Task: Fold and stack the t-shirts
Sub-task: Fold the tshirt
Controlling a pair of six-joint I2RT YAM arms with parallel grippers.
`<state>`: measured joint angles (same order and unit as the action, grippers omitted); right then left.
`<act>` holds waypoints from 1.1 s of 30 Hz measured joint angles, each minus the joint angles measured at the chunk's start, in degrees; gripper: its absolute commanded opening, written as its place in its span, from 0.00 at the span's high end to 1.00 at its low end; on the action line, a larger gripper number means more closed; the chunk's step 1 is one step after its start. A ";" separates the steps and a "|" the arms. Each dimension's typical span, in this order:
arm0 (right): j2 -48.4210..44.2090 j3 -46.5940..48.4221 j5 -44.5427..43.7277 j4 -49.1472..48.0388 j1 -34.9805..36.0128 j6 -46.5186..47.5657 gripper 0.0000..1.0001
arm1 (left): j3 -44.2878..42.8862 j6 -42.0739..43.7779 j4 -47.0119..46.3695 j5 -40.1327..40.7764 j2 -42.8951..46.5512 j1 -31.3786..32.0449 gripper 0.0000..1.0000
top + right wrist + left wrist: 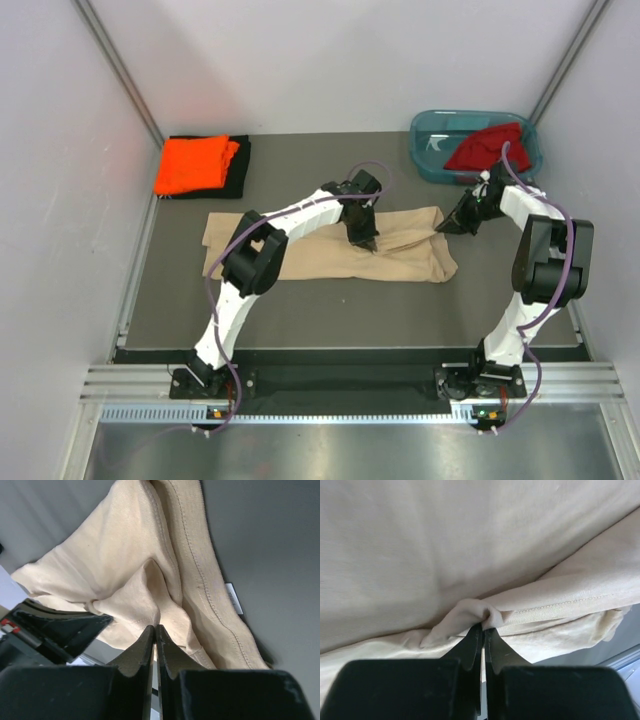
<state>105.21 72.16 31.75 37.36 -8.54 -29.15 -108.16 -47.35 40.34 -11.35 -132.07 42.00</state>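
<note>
The teal tub (425,150) at the back right holds the crumpled dark red t-shirt (485,147). My left gripper (483,627) is pinched tight on a bunched fold of the beige t-shirt (320,255), and my right gripper (155,630) is clamped on its right end. That soft, hemmed shirt lies in a long band mid-table, and the orange t-shirt (195,163) sits folded on the black t-shirt (240,170), back left.

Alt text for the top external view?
The left end effector and right end effector pinch a beige-tan cloth t-shirt on the grey table. An orange t-shirt lies on a black t-shirt far left; a dark red t-shirt sits in a teal plastic tub.
</note>
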 measured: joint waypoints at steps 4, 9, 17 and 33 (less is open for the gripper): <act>0.00 0.00 -0.28 0.90 0.00 0.96 0.96 | 0.94 0.85 -0.09 -0.72 1.84 -1.05 1.00; 0.76 0.00 -0.70 1.88 0.09 2.16 0.96 | 2.84 1.01 -0.68 -2.86 3.26 -1.53 1.00; 2.64 0.00 -2.62 2.69 0.31 3.67 0.96 | 5.35 1.01 -1.55 -5.86 3.28 -1.57 1.00; 4.55 4.02 -7.43 6.14 1.68 7.69 0.76 | 11.52 2.32 -2.32 -8.41 10.32 -5.05 0.52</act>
<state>109.75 76.18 24.32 43.51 -6.85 -21.45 -96.64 -45.04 38.02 -19.77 -121.75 36.95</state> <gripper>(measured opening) 0.195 0.463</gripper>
